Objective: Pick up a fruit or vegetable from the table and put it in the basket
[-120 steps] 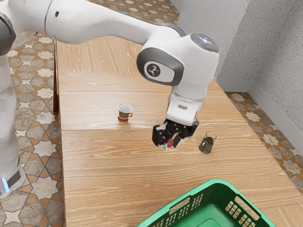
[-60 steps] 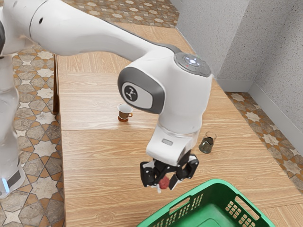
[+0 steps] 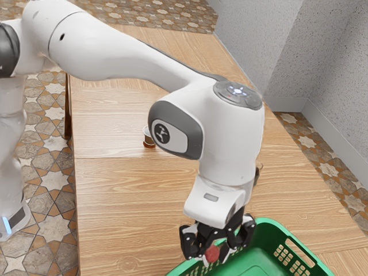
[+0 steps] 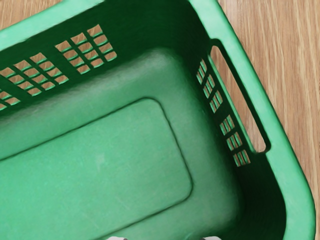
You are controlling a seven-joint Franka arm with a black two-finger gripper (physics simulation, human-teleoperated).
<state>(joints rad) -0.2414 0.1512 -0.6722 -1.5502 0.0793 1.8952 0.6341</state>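
Observation:
The gripper is low in the exterior view, shut on a small round red fruit or vegetable, which sits between its two fingertips. It hangs at the left part of the green basket, overlapping the rim there. Beneath the hand, the wrist view has the inside of the basket, its floor bare where it shows. Two pale tips of the gripper peek in at that view's lower edge, well apart.
A small brown and white cup stands on the wooden table, partly behind the arm. Part of a dark glass shows beside the wrist. The basket's wall has a handle slot and rises around its interior.
My hand has travelled toward the basket with the red piece held, first from beside the glass, then lately lower and to the exterior view's right. The arm now covers parts of the cup and glass.

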